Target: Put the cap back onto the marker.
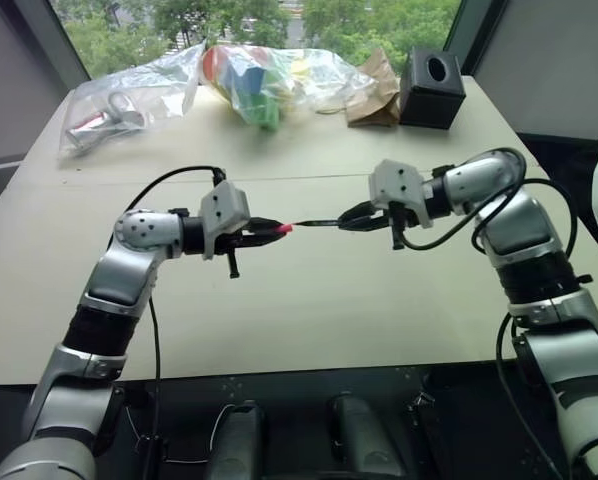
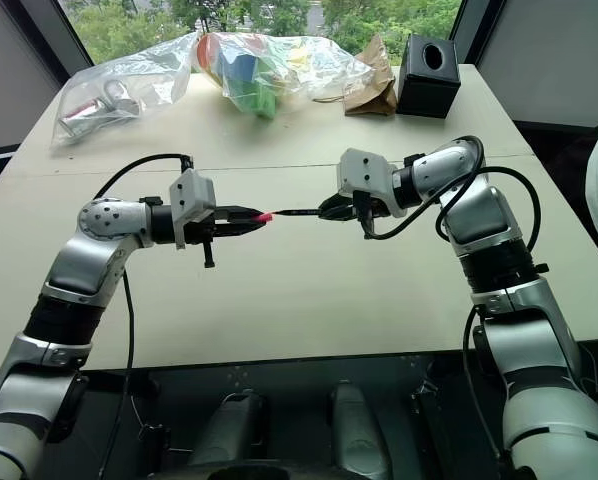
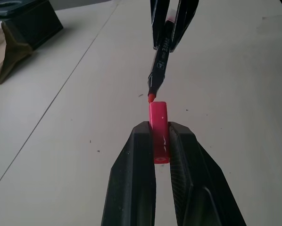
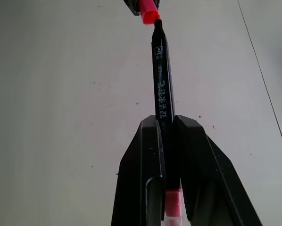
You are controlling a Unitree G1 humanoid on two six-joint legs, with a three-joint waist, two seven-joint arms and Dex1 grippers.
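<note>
**Above the table, tip at the cap's mouth**

Over the near part of the table (image 1: 309, 320), the marker's tip is just at the open end of the cap (image 3: 158, 127), a little off its axis. I judge the push should come only after the tip is centred, then go straight along the marker (image 4: 161, 80). The left gripper (image 1: 269, 232) is closed tight on the cap. The right gripper (image 1: 351, 217) is closed on the marker's rear part.
</note>
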